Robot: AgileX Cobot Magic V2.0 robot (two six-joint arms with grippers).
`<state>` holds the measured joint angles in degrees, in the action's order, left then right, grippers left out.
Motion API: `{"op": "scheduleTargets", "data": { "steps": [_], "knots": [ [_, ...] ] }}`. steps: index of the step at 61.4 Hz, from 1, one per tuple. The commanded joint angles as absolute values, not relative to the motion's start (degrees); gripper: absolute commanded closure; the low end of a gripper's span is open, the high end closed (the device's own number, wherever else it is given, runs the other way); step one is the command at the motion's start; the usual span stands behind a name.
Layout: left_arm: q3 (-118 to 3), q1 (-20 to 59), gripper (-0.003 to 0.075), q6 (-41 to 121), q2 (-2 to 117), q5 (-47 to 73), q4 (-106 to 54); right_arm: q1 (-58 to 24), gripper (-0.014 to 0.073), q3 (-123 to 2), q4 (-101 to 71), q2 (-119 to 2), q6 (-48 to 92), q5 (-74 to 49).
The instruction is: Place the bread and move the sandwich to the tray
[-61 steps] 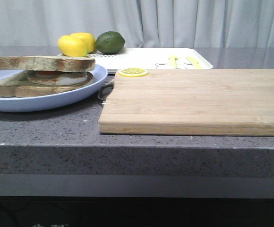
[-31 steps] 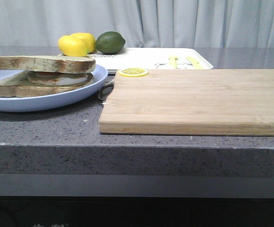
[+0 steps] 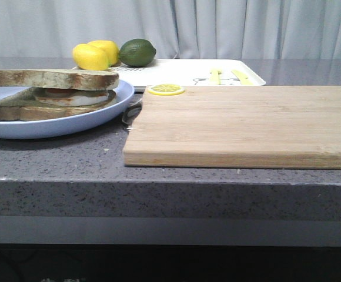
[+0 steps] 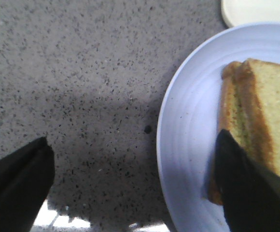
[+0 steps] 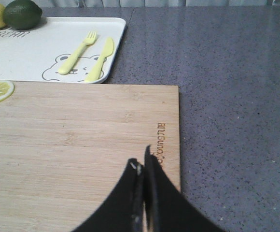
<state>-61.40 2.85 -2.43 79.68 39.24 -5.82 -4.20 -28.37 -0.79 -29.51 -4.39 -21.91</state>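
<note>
The sandwich (image 3: pixel 48 94) lies on the round pale-blue plate (image 3: pixel 59 124) at the table's front left, with the fried egg (image 3: pixel 76 97) between the slices. The plain bread slice (image 3: pixel 50 78) rests on top of it. In the left wrist view my left gripper (image 4: pixel 133 137) is open and empty; one finger hangs over the grey counter, the other over the plate (image 4: pixel 188 125) beside the toast (image 4: pixel 270 111). The white tray (image 3: pixel 182 71) stands at the back. My right gripper (image 5: pixel 142 164) is shut and empty above the cutting board. Neither gripper shows in the front view.
A pale wooden cutting board (image 3: pixel 241 123) fills the middle and right, with a lemon slice (image 3: pixel 165 89) at its far left corner. Two lemons (image 3: pixel 91 57) and a lime (image 3: pixel 137 52) sit on the tray's left end. A shiny object (image 3: pixel 132 111) lies between plate and board.
</note>
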Motion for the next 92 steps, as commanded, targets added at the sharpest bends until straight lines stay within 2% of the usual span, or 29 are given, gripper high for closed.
{"op": "scheduleTargets", "data": {
  "steps": [1, 18, 26, 31, 43, 47, 74, 92],
  "knots": [
    [-65.46, 2.86, 0.0070, -2.55, 82.15, 39.45, -6.04, -4.22, 0.0654, -29.93, -0.71, -29.54, -4.55, -17.01],
    [-66.11, 2.86, 0.0072, -2.55, 88.39, 40.11, -6.04, -4.22, 0.0654, -29.93, -0.71, -29.54, -4.55, -16.59],
    [-66.11, 2.86, 0.0138, -2.55, 88.77, 40.31, -6.04, -4.22, 0.0654, -29.93, -0.71, -29.54, -4.55, -16.53],
    [-66.11, 2.86, 0.0241, -2.55, 88.86, 40.71, -6.04, -4.22, 0.0654, -29.93, -0.71, -29.54, -4.55, -16.53],
    [-66.11, 2.86, 0.0645, -2.55, 88.86, 41.23, -6.16, -4.22, 0.0654, -29.93, -0.71, -29.54, -4.55, -16.53],
    [-66.11, 2.86, 0.0741, -2.55, 88.86, 41.23, -6.16, -4.22, 0.0654, -29.93, -0.71, -29.54, -4.55, -16.53],
    [-66.11, 2.62, 0.0740, -1.08, 88.41, 41.23, -10.66, -4.22, 0.0654, -29.93, -0.71, -29.54, -4.55, -16.57],
    [-69.82, -3.59, 0.0740, 13.27, 88.27, 48.48, -33.11, -4.22, 0.0654, -29.93, -0.71, -29.54, -4.55, -16.57]
  ]
}}
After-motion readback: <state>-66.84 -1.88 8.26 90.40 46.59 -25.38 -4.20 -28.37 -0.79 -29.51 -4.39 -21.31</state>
